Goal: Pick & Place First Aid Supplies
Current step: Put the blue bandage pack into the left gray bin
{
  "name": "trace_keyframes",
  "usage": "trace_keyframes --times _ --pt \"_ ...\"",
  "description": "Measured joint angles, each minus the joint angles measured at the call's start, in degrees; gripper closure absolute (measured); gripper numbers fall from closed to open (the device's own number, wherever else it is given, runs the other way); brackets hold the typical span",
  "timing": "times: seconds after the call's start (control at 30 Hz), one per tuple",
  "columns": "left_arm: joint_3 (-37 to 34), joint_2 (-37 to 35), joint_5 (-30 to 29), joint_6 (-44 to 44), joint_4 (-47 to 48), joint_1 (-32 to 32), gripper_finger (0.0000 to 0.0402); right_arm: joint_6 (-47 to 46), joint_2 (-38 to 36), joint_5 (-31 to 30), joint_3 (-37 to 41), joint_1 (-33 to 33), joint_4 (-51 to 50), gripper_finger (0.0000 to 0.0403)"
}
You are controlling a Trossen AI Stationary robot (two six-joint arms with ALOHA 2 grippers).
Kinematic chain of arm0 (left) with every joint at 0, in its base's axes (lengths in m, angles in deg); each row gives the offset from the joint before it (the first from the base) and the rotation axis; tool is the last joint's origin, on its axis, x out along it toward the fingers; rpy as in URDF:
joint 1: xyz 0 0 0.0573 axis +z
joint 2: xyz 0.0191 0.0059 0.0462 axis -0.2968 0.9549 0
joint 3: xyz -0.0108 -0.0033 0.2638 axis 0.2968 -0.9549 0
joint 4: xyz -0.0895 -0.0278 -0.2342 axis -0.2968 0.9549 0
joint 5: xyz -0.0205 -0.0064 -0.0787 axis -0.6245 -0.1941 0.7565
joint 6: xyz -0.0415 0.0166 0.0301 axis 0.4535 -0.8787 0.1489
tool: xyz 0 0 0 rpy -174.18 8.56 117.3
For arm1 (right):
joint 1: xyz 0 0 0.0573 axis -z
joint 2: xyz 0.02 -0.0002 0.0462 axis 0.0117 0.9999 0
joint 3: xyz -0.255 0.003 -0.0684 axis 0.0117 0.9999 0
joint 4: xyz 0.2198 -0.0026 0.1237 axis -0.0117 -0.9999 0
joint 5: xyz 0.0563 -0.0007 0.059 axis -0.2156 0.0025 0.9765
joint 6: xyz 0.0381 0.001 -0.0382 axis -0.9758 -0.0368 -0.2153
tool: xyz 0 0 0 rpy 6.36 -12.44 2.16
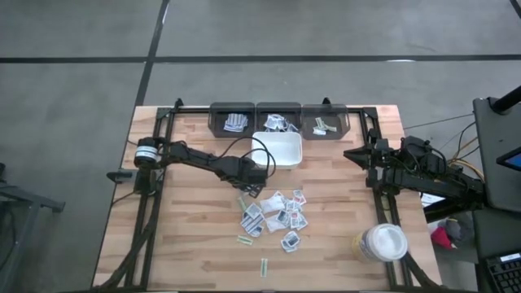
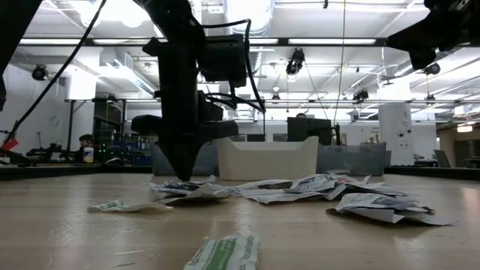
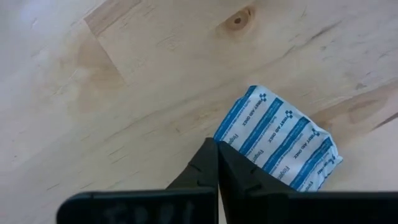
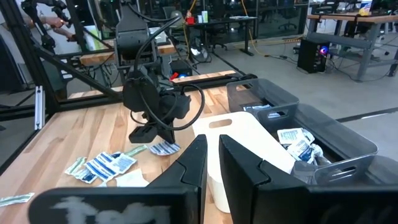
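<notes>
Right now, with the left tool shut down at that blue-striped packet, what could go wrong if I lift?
1. The left tool is shut at the very edge of the blue-striped packet, so the hold looks thin; the packet may slip out on the lift.
2. The packet lies at the edge of the loose pile; a neighbour could drag along.
3. The white tray stands close behind the left tool; a swing toward the dark bins could clip its rim.

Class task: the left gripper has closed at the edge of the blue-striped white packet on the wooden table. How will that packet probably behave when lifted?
The blue-striped white packet looks flat and crinkly, so it will probably droop from the shut left gripper. It seems very light. Pinched only at its edge, it may slip or swing.
</notes>
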Motion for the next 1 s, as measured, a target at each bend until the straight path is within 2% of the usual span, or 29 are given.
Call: trace_keyframes --times 0.13,0.37,0.6,0.67,0.83,0.93,1.0 --pt "0.08 -3.25 2.24 -1.84 0.90 -0.17 0.0402 -0.06 0.01 0.00 0.01 0.01 0.02 0.0364" --pt "0.34 -10.62 1.29 -5.51 2.05 -1.46 0.0401 -0.44 0.00 0.00 -0.01 0.01 0.04 0.0364" --pt "0.44 -17.42 -0.80 -16.14 -0.93 -3.52 0.0401 -0.44 0.01 0.00 0.01 -0.01 0.04 0.0364" --pt "0.44 -19.11 -4.81 -18.13 -4.23 -3.81 0.0401 -0.44 -0.01 0.00 -0.01 -0.01 0.02 0.0364" --pt "0.47 -21.87 -20.18 -19.80 -12.22 -3.53 0.0401 -0.44 0.00 0.00 -0.01 0.00 0.04 0.0364" --pt "0.53 -23.28 -28.74 -19.46 -14.45 -2.44 0.0401 -0.43 -0.01 0.00 -0.01 -0.01 0.02 0.0364" --pt "0.55 -23.72 -32.22 -18.19 -14.35 -1.07 0.0401 -0.44 -0.01 0.00 -0.01 0.01 0.02 0.0364"
